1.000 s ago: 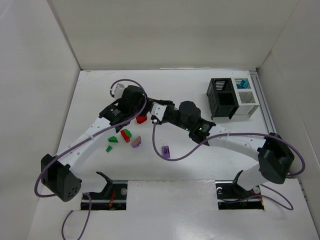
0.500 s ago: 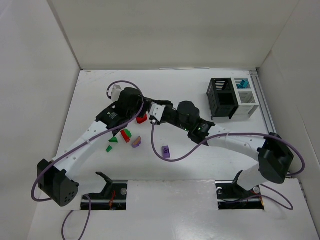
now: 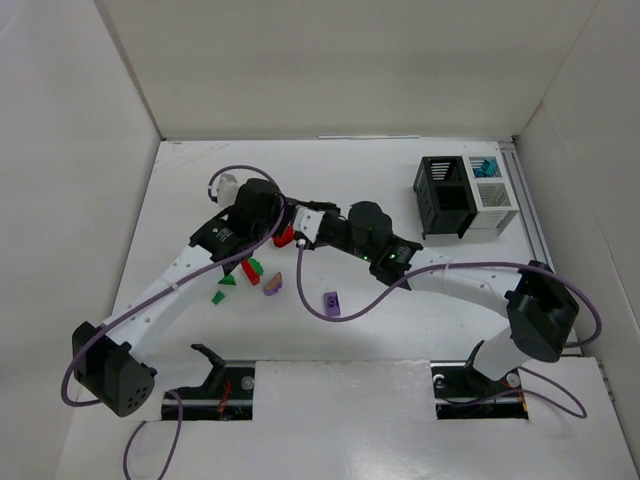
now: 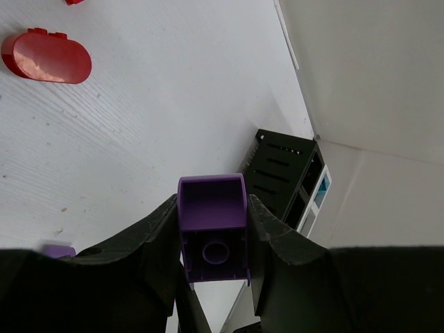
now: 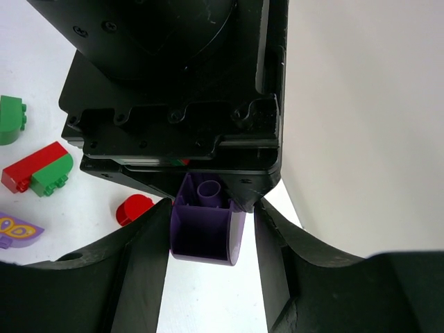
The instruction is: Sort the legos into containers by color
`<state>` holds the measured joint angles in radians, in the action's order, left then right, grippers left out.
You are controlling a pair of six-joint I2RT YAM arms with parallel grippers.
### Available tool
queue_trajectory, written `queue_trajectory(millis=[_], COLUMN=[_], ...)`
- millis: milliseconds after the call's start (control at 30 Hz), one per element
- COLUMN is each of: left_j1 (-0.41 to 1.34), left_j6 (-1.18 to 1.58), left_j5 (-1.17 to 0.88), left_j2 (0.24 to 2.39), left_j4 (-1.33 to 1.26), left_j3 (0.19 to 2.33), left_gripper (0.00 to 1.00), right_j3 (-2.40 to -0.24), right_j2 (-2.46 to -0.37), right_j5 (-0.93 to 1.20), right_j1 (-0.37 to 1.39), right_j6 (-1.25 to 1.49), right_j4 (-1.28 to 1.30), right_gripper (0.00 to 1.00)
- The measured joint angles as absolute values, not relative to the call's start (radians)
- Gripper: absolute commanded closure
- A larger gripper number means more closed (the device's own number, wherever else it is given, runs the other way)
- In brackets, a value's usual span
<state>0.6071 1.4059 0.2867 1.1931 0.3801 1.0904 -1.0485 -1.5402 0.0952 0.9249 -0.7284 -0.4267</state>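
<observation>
left wrist view is showing the purple brick (image 4: 211,239) being pinched by the left gripper (image 4: 211,202), whose fingers are being pressed onto both of its sides. it is being held above the table (image 3: 360,180), a little left of the middle. a hand-over between the arms is judged to be under way. in the right wrist view the same brick is being flanked by the right gripper (image 5: 211,208). its fingers are being held spread, with a sliver of gap showing on one side, so nothing is being clamped by it yet. a red brick (image 4: 46,57) is lying on the table close by the meeting point, and the other loose bricks (image 3: 250,268) are lying toward the near left. the bins (image 3: 430,190) are standing at the far right corner, well apart from the grippers, and teal bricks (image 3: 486,167) are already lying in a white one.

next, the right fingers are judged to need closing squarely on the brick before it is being let go by the left ones, since an early release is risking a drop. a carry across to the bins is then being called for. which bin is meant for purple cannot be told.

against the frame a second earlier, the right gripper is being found further left, along with the left one. the loose bricks are lying unchanged.
</observation>
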Motion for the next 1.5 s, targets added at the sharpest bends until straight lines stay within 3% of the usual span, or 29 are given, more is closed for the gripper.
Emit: queue_trajectory(millis=[33,267,700,933,967,1067,1100,1167,1367,1500], left_j1=[0.607,0.609,0.634,0.665,0.666,0.648,0.637,0.626,0.627,0.627], left_j6=[1.406,1.407,1.422,1.43,1.427,1.39,1.379,1.356,1.288,1.253], left_j5=[0.291,0.3,0.272,0.199,0.194,0.239,0.254,0.277,0.299,0.305], left_j2=[1.188,1.146,1.121,1.112,1.108,1.093,1.089,1.082,1.081,1.1], left_j4=[0.381,0.383,0.384,0.369,0.364,0.362,0.362,0.357,0.331,0.324], left_j3=[1.087,1.071,1.071,1.071,1.071,1.066,1.066,1.066,1.066,1.066], left_gripper=[1.0,0.87,0.85,0.64,0.56,0.47,0.36,0.3,0.29,0.22], right_j3=[-1.05,-1.052,-1.01,-0.941,-0.94,-0.934,-0.932,-0.932,-0.932,-0.933], right_j2=[-1.544,-1.533,-1.452,-1.342,-1.333,-1.299,-1.29,-1.287,-1.287,-1.287], right_j5=[0.097,0.109,0.154,0.151,0.149,0.124,0.114,0.101,0.114,0.151], right_j1=[0.926,0.937,0.931,0.93,0.93,0.921,0.912,0.888,0.774,0.7], right_j6=[-0.728,-0.728,-0.699,-0.689,-0.688,-0.683,-0.683,-0.677,-0.65,-0.641], right_j4=[-0.427,-0.429,-0.395,-0.36,-0.354,-0.303,-0.281,-0.254,-0.18,-0.125], right_gripper=[1.0,1.0,1.0,1.0,1.0,1.0,1.0,1.0,1.0,0.99])
